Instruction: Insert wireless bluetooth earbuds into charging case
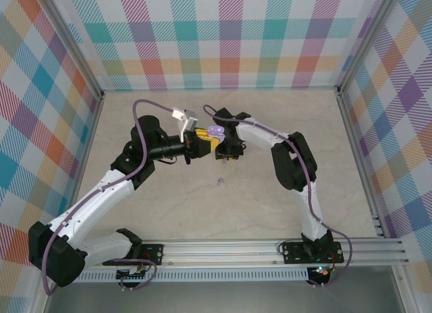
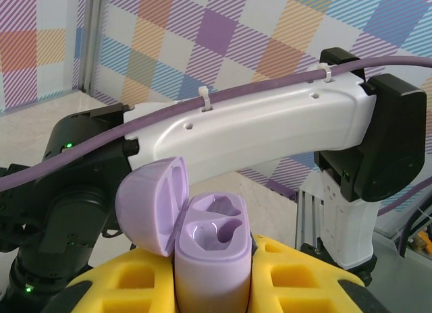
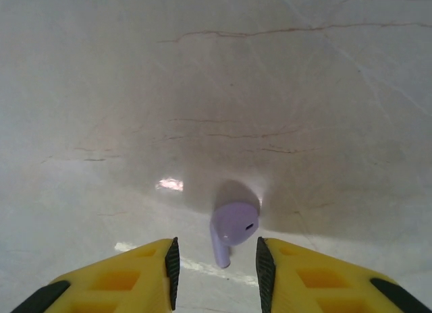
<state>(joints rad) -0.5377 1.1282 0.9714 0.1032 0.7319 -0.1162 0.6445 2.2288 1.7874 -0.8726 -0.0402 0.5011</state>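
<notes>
The lilac charging case [image 2: 210,259] stands upright between the yellow foam fingers of my left gripper [image 2: 212,289], which is shut on it. Its lid [image 2: 150,205] is hinged open to the left and both sockets are bare. In the top view the case [image 1: 216,131] is held above the table's middle by the left gripper [image 1: 204,141], close to my right gripper [image 1: 231,151]. A lilac earbud [image 3: 233,226] lies on the table between the open right gripper's [image 3: 217,262] fingers, untouched. One small lilac earbud [image 1: 222,181] lies on the table just nearer than both grippers.
The beige marbled table [image 1: 169,212] is boxed in by checkered walls [image 1: 229,36] on three sides. An aluminium rail [image 1: 270,249] carrying the arm bases runs along the near edge. The right arm's white link [image 2: 256,131] passes close behind the case.
</notes>
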